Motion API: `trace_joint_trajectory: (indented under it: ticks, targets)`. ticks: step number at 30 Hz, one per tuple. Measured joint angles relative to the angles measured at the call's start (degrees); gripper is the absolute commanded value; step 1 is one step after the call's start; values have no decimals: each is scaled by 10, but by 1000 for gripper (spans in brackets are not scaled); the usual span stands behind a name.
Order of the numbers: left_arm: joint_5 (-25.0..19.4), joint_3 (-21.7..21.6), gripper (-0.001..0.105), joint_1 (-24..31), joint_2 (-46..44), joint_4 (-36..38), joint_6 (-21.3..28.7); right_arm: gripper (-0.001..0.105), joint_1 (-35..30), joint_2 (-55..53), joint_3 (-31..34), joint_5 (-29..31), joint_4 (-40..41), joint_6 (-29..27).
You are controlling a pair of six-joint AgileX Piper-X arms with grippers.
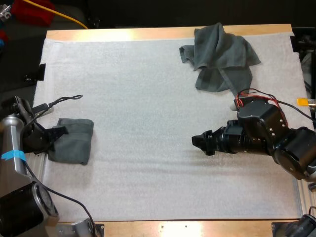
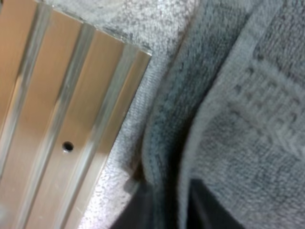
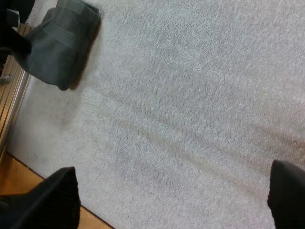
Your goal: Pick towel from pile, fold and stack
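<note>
left tool [image 1: 59, 132] pinches folded towel [image 1: 75, 142]; right tool [image 1: 198, 141] hovers level, spread wide.

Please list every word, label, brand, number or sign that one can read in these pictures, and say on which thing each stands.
There are none: no readable word, number, label or sign stands on the folded towel, the crumpled towel or the white mat.

"Can you read anything from where you stand?"

"Nothing. No word, number or brand mark comes out legible on the folded towel [image 1: 74, 143], the crumpled towel [image 1: 222, 54], the white mat [image 1: 148, 98] or the tabletop [image 1: 148, 33]."

"And the metal rail [image 2: 62, 119]?"

"Plain as well, just grooves and one small hole."
</note>
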Motion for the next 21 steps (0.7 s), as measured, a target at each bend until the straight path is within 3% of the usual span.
trace_joint_trajectory:
  ticks: [1,2,3,4,8,12,19,21]
  targets:
    - [0,0,51,0,0,0,0,78,0,0,0,0,0,0]
    - [0,0,56,0,0,2,0,78,0,0,0,0,0,0]
    - [0,0,69,0,0,4,0,78,0,0,0,0,0,0]
    - [1,0,75,0,0,6,0,78,0,0,0,0,0,0]
    - [6,-5,65,0,0,10,0,78,0,0,0,0,0,0]
    - [9,-32,68,0,0,29,0,78,0,0,0,0,0,0]
    - [142,-68,69,-5,-27,32,0,78,0,0,0,0,0,0]
    - [158,-67,69,-17,-30,28,1,78,0,0,0,0,0,0]
